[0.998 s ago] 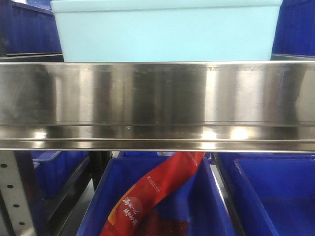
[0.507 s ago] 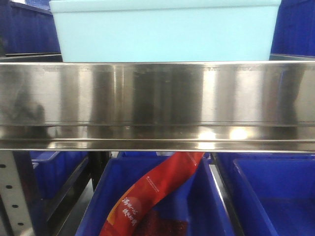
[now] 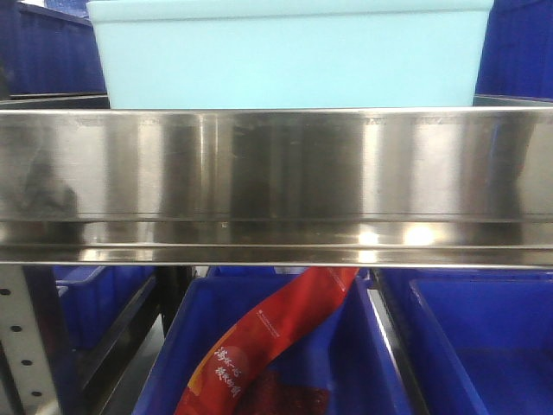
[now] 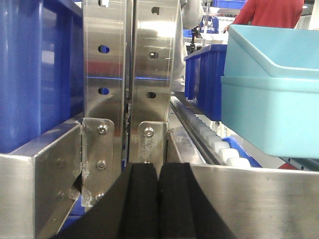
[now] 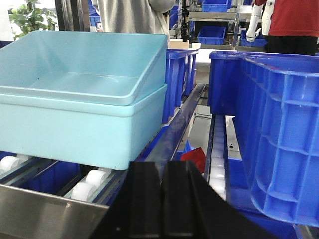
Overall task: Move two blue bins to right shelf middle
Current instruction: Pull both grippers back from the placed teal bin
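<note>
— What carries everything in front of you?

— A stainless steel roller shelf (image 3: 276, 173) with white rollers (image 5: 94, 178). 2 pale turquoise plastic bins (image 5: 84, 107), 1 nested crookedly in the other, rest on its tracks.

— Anything beside them?

— A dark blue ribbed plastic crate (image 5: 284, 134) to my right, apart from them.

— Lighting?
— Bright, even, from overhead; two hot glints sit on the steel front rail (image 3: 285, 186), with dark smeared reflections across it.
— Focus?
— The front view is slightly soft. In both wrist views the near black fingers (image 5: 164, 204) blur, while far aisles wash out.
</note>
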### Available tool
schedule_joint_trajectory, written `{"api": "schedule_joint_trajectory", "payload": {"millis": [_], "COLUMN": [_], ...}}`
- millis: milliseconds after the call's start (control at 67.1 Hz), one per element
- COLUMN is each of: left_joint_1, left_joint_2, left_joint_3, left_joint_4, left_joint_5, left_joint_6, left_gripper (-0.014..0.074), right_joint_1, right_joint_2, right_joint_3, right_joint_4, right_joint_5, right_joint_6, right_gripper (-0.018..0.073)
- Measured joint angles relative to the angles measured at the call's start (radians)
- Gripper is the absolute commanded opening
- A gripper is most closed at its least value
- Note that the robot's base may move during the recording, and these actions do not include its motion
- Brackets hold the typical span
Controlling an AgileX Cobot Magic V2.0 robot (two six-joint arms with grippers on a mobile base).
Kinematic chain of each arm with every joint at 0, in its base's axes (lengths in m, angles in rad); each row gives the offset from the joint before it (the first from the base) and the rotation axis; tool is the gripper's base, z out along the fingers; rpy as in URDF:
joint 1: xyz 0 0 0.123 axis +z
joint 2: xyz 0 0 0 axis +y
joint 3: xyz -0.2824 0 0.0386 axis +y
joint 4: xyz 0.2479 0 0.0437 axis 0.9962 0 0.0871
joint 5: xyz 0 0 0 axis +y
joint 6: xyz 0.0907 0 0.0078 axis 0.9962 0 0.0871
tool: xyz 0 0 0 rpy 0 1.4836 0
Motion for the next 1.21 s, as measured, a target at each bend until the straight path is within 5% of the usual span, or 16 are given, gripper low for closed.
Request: {"api": "schedule_joint_trajectory", "payload": {"millis": [581,968,1207], "left_joint_1": [0.0,0.0,0.0], "left_joint_2": [0.0,0.0,0.0], "left_joint_3": [0.0,0.0,0.0], "left_joint_4": [0.0,0.0,0.0], "left_joint_5": [0.0,0.0,0.0], "left_joint_6": [0.002,0.002,0.002], "left_gripper": [-0.0111,-0.0111,-0.0111], "right_joint_1": [-0.004,-0.231,-0.255], "right_joint_2": [0.0,-0.016,-0.073], "right_joint_3": [0.0,0.167,0.354], "right_joint_4": [0.004,0.131,0.146], "right_joint_5": [0.0,-0.148,-0.233], "right_joint_6": [-0.002,-0.14,-0.146], "right_gripper": [-0.0162,-0.0162,-0.0162]}}
